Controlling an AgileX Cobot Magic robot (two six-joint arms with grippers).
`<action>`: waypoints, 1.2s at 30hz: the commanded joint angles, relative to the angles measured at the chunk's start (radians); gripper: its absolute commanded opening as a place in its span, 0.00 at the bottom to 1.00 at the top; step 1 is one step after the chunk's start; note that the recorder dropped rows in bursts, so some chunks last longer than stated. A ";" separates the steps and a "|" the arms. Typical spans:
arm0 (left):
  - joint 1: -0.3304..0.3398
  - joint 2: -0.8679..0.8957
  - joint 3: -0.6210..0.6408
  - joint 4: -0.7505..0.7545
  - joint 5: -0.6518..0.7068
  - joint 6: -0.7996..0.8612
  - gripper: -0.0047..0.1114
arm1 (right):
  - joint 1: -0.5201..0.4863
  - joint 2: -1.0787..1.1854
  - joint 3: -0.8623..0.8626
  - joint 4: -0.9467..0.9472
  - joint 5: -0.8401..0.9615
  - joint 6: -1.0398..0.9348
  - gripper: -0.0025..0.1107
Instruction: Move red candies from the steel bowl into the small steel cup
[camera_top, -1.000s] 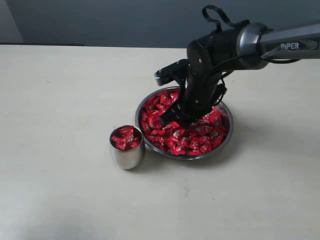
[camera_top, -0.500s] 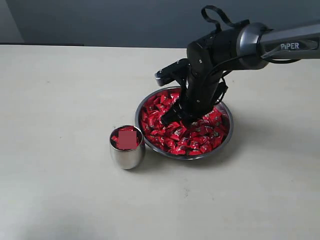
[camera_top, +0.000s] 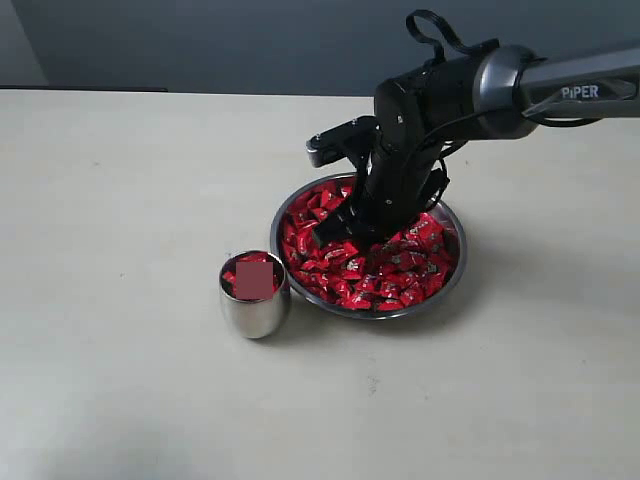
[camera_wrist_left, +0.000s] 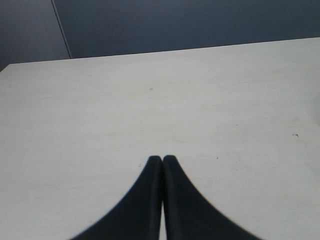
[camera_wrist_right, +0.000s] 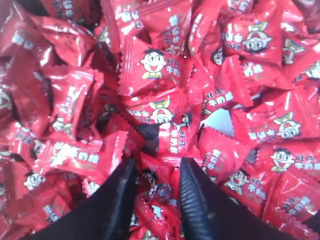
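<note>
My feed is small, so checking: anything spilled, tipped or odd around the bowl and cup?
Nothing spilled: the candies lie inside the bowl, none on the table, and the cup stands upright beside the bowl. One oddity: a flat, plain red square covers the cup's mouth in the exterior view, hiding most of what is inside.

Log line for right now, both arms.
right gripper in steel bowl, red candies between fingers, grip unconfirmed | left gripper shut | small steel cup holds candies

The red candies (camera_wrist_right: 155, 65) wear glossy, crinkled wrappers. The steel bowl (camera_top: 400, 313) and small steel cup (camera_top: 255, 312) are polished metal; the table (camera_top: 120, 200) is matt and smooth. My right gripper (camera_wrist_right: 156, 167) has matt black, ribbed fingers (camera_wrist_right: 192, 200).
</note>
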 joint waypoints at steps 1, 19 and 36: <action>-0.005 -0.005 0.002 0.002 -0.010 -0.002 0.04 | -0.006 -0.010 -0.001 0.002 -0.036 -0.008 0.30; -0.005 -0.005 0.002 0.002 -0.010 -0.002 0.04 | -0.006 -0.010 -0.001 0.003 -0.199 0.042 0.30; -0.005 -0.005 0.002 0.002 -0.010 -0.002 0.04 | -0.006 -0.010 -0.001 0.278 -0.118 0.011 0.30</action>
